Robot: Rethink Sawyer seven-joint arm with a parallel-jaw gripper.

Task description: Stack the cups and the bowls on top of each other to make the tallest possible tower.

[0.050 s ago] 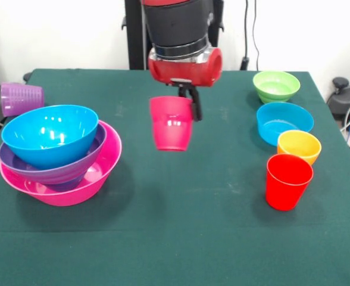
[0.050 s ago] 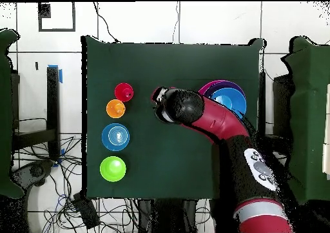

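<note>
The claw [image 1: 190, 98] was seen clenched on the rim of the magenta-pink cup [image 1: 171, 123], which was held upright, mouth up, clear of the green table [image 1: 181, 238] and roughly over its middle. One dark finger [image 1: 196, 107] was visible down the cup's right side in the front view; the other was hidden. Above it, the red wrist housing and the black arm [image 1: 178, 24] were seen coming down from the top edge. In the overhead view the cup was almost wholly covered by the arm [image 2: 213, 117], only a pink sliver [image 2: 156, 95] being shown beside the wrist. To the left in the front view, the tower [image 1: 59, 158] was found: the huge pink bowl [image 1: 103, 170] as base, the large purple bowl [image 1: 41, 170] nested in it, and the large blue bowl [image 1: 50, 134] seated on top, slightly tilted. Behind the tower, at the table's edge, the translucent purple cup [image 1: 21, 98] was lying on its side. To the right in the front view, a row was laid out from far to near: the green bowl [image 1: 276, 86], the cyan bowl [image 1: 284, 122], the small orange cup [image 1: 299, 146] and the red cup [image 1: 288, 182], upright, touching or just in front of the orange cup. The same row was seen on the left side in the overhead view: green bowl [image 2: 113, 169], cyan bowl [image 2: 115, 137], orange cup [image 2: 116, 108], red cup [image 2: 124, 91].
</note>
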